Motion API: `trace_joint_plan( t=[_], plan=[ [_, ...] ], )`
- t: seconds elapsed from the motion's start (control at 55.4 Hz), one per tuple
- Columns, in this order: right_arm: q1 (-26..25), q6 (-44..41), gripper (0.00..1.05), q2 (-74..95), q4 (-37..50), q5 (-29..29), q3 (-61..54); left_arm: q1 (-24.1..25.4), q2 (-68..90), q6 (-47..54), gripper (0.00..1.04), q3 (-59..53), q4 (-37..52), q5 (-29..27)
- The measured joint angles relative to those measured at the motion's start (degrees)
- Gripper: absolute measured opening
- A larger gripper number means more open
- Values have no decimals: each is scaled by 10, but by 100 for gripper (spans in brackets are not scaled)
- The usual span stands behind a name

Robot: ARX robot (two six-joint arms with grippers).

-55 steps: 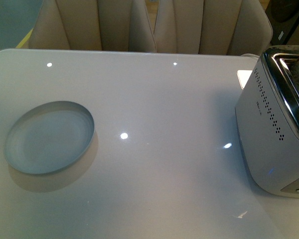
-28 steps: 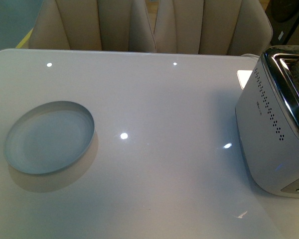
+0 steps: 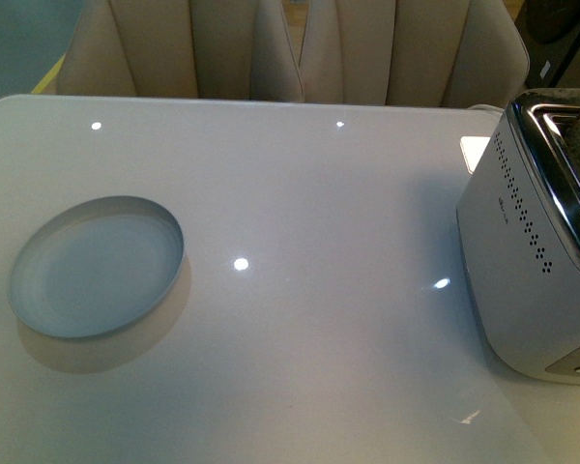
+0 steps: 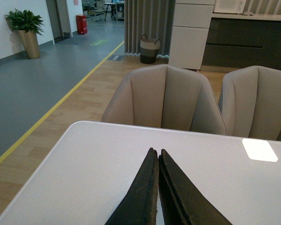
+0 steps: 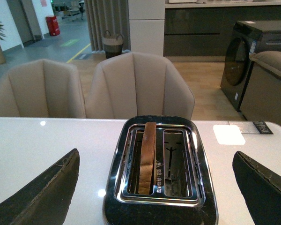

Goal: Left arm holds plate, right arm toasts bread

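The pale blue-grey plate (image 3: pixel 95 267) lies empty on the white table at the left of the front view. No arm shows in that view. In the left wrist view my left gripper (image 4: pixel 155 152) is shut with its two dark jaws pressed together over bare table, holding nothing. The bread (image 5: pixel 147 157) stands on edge in one slot of the silver toaster (image 5: pixel 159 164), its brown crust showing at the slot's top. My right gripper (image 5: pixel 157 180) is open, its jaws spread wide on either side of the toaster and above it.
The toaster (image 3: pixel 532 261) stands at the right edge of the front view. Two beige chairs (image 3: pixel 290 48) sit behind the far edge of the table. A white square patch (image 4: pixel 260 150) lies on the table near the toaster.
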Motion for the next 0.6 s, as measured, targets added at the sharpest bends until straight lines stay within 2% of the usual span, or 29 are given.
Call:
trace_joint_plan(
  t=[0.217, 0.596],
  plan=[
    [0, 0, 96, 0, 0, 0, 0, 0, -139, 1, 3, -19, -118, 0],
    [0, 0, 96, 0, 0, 0, 0, 0, -284, 2, 3, -20, -251, 0]
  ],
)
